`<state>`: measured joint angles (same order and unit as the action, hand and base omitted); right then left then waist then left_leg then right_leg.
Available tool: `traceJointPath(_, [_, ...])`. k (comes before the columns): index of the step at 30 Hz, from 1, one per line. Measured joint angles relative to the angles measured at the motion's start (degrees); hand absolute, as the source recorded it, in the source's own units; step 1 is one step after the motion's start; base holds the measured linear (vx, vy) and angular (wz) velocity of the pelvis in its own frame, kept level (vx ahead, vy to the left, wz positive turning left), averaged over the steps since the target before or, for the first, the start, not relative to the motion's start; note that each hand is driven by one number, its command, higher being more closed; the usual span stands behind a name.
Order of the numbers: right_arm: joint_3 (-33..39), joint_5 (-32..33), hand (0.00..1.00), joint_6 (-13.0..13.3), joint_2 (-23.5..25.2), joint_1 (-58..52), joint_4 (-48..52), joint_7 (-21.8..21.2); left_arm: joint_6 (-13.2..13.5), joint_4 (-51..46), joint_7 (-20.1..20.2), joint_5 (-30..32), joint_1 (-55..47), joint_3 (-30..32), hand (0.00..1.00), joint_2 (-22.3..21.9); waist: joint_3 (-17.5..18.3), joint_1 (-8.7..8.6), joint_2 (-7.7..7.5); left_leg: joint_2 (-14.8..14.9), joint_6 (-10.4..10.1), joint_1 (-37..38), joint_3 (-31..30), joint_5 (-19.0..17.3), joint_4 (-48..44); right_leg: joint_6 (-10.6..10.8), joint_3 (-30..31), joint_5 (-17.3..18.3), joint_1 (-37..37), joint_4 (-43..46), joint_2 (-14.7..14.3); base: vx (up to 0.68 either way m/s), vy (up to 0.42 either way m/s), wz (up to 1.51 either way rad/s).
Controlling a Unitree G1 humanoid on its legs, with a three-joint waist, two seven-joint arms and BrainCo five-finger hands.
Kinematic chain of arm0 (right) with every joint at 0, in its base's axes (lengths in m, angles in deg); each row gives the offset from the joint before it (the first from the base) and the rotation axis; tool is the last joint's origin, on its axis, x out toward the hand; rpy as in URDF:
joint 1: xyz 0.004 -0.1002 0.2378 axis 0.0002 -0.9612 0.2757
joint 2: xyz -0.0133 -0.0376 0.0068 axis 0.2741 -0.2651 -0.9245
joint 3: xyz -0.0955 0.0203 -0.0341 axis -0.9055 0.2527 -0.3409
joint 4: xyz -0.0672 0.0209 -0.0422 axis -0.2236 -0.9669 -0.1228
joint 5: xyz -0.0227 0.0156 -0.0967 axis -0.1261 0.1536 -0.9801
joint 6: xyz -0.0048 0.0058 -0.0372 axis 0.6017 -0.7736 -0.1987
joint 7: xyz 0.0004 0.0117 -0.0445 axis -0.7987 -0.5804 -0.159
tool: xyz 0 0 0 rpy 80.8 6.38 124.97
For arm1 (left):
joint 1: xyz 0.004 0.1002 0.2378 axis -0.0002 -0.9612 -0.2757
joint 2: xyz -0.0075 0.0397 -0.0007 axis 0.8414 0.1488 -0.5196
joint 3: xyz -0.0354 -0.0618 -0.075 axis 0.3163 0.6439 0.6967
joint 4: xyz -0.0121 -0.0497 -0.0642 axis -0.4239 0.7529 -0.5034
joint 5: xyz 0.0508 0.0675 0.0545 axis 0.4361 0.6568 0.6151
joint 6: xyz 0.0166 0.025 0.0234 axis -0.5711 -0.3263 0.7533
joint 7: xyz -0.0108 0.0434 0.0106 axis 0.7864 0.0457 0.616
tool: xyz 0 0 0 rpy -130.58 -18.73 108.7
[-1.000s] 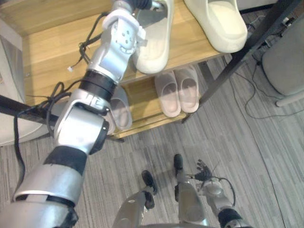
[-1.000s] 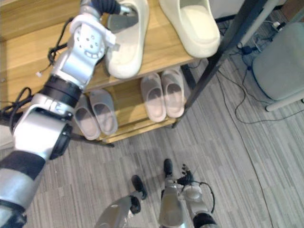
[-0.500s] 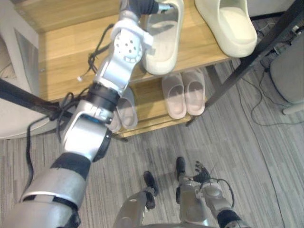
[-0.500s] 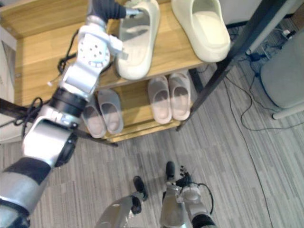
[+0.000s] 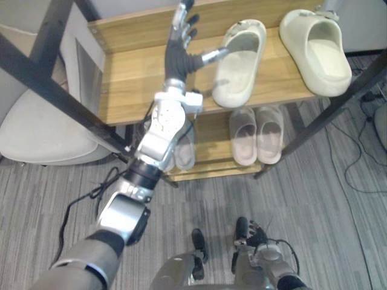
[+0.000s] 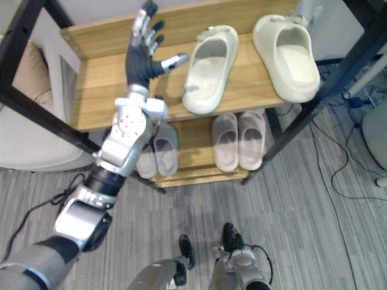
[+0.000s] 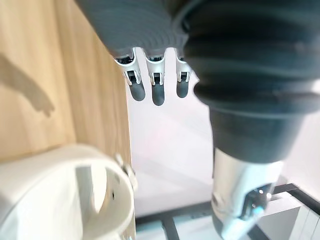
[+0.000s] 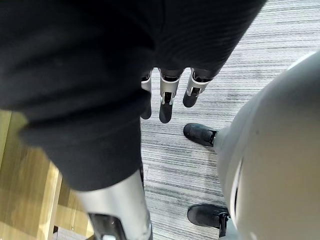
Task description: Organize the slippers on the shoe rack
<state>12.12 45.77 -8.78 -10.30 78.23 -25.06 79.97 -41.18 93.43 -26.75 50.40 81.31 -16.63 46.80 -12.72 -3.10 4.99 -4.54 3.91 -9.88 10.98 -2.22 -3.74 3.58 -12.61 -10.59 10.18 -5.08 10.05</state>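
Since a moment ago my left hand [image 5: 179, 48] has come off the cream slipper [image 5: 237, 66], fingers spread straight; it lies just beside my thumb, its length roughly along my fingers, far from my relaxed right hand [image 8: 168, 87].

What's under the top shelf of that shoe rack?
On the lower shelf, a pink pair of slippers and a grey pair. The left arm covers part of the grey pair.
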Motion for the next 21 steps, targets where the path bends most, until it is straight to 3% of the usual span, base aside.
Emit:
traceJointPath(5, [-1.3, -0.03, 0.0, -0.56, 0.04, 0.09, -0.81, 0.39, 0.29, -0.05, 1.54, -3.37, -2.54, -2.76, 0.0, -2.35, 1.43, 0.08, 0.01, -0.27, 0.03, 0.51, -0.62, 0.84, 1.16, 0.06, -0.77, 0.03, -0.3, 0.0, 0.25, 0.03, -0.005, 0.06])
traceJointPath(21, [-2.39, -0.05, 0.0, -1.3, -0.16, 0.55, -1.72, 1.67, 0.59, 2.79, 3.84, -3.1, -7.74, -7.95, 0.0, -6.12, 3.13, -0.05, -0.19, -0.13, -0.97, 4.93, -1.22, 4.04, 7.94, -0.05, -1.86, 0.16, -1.82, -0.31, -0.45, 0.02, -0.011, 0.01])
